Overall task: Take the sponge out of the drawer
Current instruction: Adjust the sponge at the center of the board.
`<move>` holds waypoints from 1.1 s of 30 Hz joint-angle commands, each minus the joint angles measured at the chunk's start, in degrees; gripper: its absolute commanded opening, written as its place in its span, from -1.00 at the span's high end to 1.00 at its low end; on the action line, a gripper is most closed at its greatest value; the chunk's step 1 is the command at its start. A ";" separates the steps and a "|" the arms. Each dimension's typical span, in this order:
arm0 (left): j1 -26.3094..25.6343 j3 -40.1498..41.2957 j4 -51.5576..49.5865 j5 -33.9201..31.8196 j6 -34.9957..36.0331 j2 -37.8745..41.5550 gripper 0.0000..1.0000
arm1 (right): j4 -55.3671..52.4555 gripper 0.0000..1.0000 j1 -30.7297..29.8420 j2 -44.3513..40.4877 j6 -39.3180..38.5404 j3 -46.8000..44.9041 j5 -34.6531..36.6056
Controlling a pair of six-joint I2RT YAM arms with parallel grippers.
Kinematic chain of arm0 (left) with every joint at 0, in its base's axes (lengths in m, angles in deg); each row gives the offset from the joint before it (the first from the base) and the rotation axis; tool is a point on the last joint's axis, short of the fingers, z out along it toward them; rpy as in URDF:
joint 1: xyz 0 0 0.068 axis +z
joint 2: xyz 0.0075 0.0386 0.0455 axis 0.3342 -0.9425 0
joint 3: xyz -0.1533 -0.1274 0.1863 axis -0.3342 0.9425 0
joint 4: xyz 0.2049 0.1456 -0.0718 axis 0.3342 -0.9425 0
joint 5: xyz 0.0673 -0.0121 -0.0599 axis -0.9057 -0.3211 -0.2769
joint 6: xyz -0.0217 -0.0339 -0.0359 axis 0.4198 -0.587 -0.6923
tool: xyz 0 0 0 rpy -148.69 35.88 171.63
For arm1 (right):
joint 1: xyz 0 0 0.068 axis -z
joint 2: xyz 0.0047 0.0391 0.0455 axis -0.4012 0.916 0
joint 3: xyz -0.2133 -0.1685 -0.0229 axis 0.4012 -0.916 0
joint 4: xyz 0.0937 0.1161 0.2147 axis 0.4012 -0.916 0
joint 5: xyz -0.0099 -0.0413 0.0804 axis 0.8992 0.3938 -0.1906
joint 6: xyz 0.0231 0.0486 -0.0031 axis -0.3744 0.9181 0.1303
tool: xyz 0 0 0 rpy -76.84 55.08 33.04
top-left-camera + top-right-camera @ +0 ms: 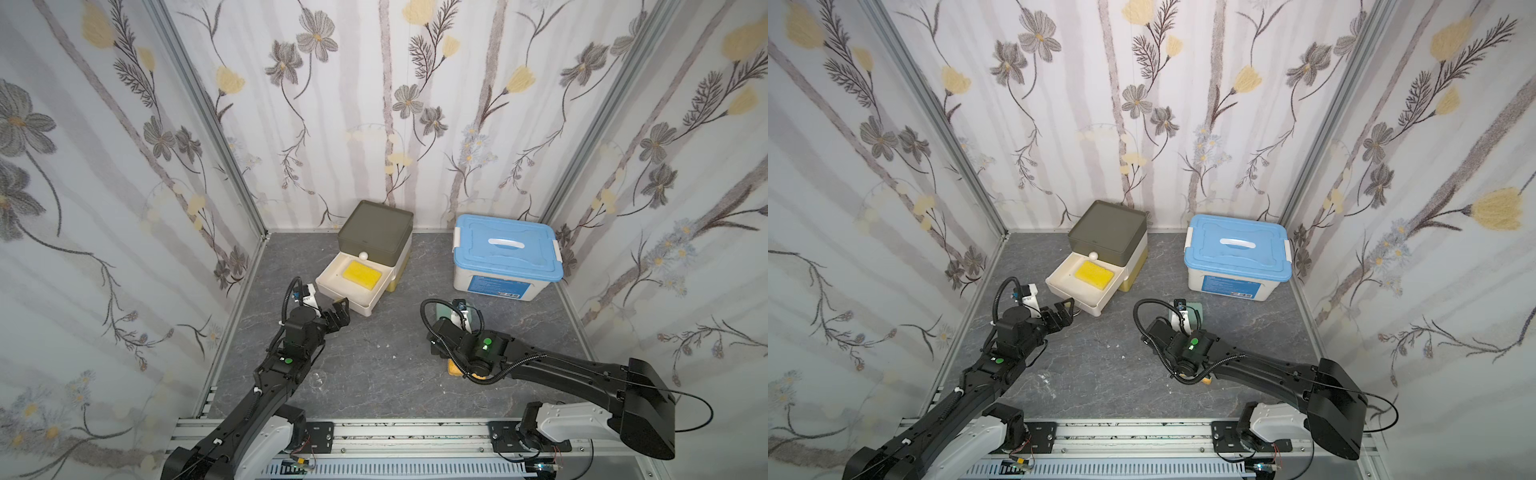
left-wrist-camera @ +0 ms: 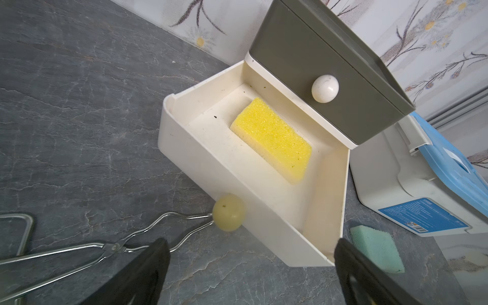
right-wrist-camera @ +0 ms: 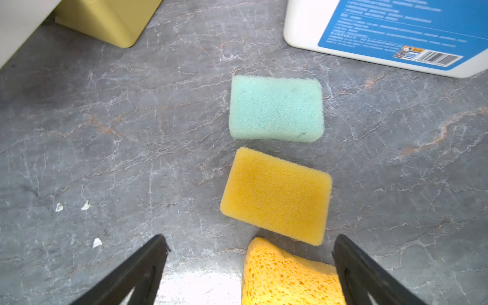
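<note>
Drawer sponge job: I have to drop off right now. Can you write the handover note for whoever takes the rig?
Left hand: open, empty, just in front of the open drawer.
Right hand: open, empty, over the table by the green sponge and orange sponge.
Yellow sponge: flat inside the drawer, untouched.
Done: drawer pulled out.
Left: reach in, grip the yellow sponge, lift it out, probably with the left hand, which is nearer.
</note>
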 commanded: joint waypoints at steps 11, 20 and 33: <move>0.01 -0.65 2.35 0.26 -0.06 -1.12 -1.00 | 6.20 -0.99 1.87 -39.79 17.40 -26.05 -13.21; 0.01 -0.44 2.08 0.28 -0.27 -0.43 -1.00 | 0.64 -0.99 9.31 -37.05 14.85 -26.77 -14.19; -0.04 -0.60 1.97 -0.26 -0.10 -1.20 -1.00 | 16.56 -0.99 17.32 -35.92 4.79 -32.20 -26.57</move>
